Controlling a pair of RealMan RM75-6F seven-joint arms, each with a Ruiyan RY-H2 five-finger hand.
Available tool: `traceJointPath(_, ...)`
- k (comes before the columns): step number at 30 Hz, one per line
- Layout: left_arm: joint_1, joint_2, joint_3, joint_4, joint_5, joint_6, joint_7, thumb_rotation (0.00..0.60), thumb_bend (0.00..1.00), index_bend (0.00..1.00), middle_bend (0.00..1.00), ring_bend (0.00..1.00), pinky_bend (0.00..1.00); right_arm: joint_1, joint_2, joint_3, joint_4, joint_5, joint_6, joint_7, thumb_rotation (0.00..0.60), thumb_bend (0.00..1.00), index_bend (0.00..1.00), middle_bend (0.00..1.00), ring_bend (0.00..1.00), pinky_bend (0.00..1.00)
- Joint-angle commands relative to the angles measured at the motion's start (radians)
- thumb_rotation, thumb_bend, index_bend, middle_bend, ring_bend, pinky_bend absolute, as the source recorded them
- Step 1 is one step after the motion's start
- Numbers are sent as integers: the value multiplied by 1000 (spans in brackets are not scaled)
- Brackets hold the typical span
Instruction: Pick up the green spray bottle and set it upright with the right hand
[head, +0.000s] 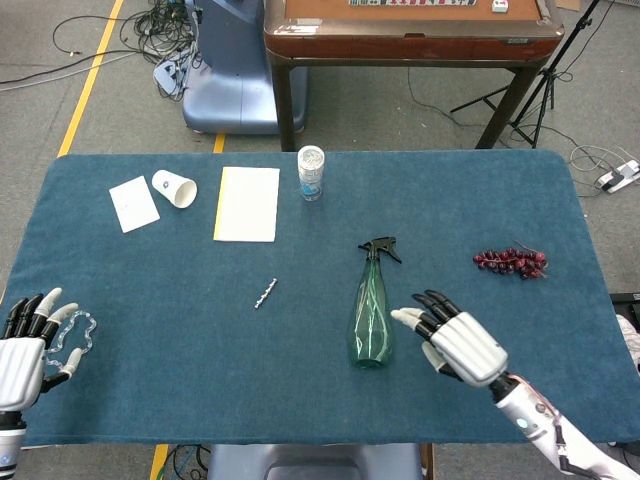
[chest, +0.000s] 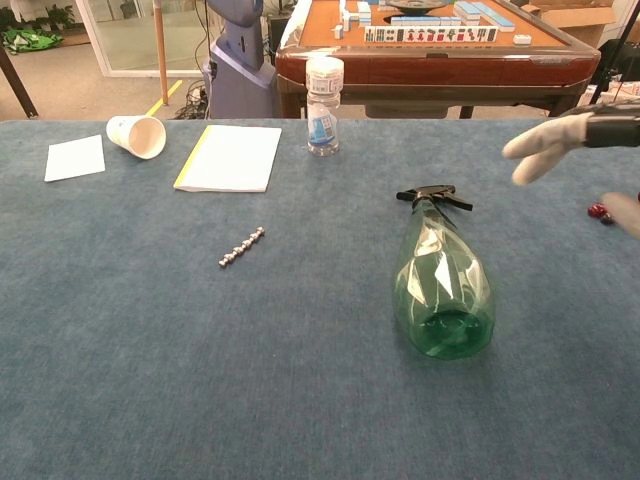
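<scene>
The green spray bottle (head: 371, 314) lies on its side on the blue cloth, its black trigger head (head: 380, 247) toward the far edge and its base toward me. In the chest view the green spray bottle (chest: 442, 283) sits right of centre. My right hand (head: 455, 342) hovers just right of the bottle's base, fingers spread, holding nothing; the right hand (chest: 575, 140) enters the chest view at the right edge, blurred. At the front left corner my left hand (head: 25, 345) is open beside a clear bead chain (head: 78, 333).
A bunch of dark red grapes (head: 512, 262) lies to the right. A small metal screw-like piece (head: 264, 293), a yellow-edged notepad (head: 247, 203), a tipped paper cup (head: 174, 187), a white card (head: 133, 204) and a clear lidded jar (head: 311, 172) occupy the left and far side.
</scene>
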Motion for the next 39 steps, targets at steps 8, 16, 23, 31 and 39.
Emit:
traceJointPath(8, 8, -3, 3, 13, 8, 11, -16, 600, 350, 235, 70, 41, 4, 180, -128, 49, 13, 70, -223, -41, 600, 697, 164, 230, 75, 115)
traceJointPath(16, 12, -2, 5, 16, 13, 15, -22, 600, 350, 257, 70, 43, 4, 265, -199, 55, 66, 124, -318, -61, 600, 697, 195, 244, 75, 115)
traceJointPath(23, 14, -6, 7, 18, 24, 20, -20, 600, 350, 269, 70, 44, 4, 295, -205, 22, 93, 129, -345, -66, 600, 698, 220, 308, 76, 115)
traceJointPath(31, 6, -11, 5, 13, 32, 14, -11, 600, 350, 269, 70, 44, 4, 282, -126, -38, 99, 78, -288, -30, 600, 708, 301, 434, 103, 115)
traceJointPath(39, -1, -16, 6, 0, 39, 7, 8, 600, 350, 269, 70, 44, 4, 271, 0, -97, 105, 50, -272, -24, 600, 714, 334, 476, 126, 115)
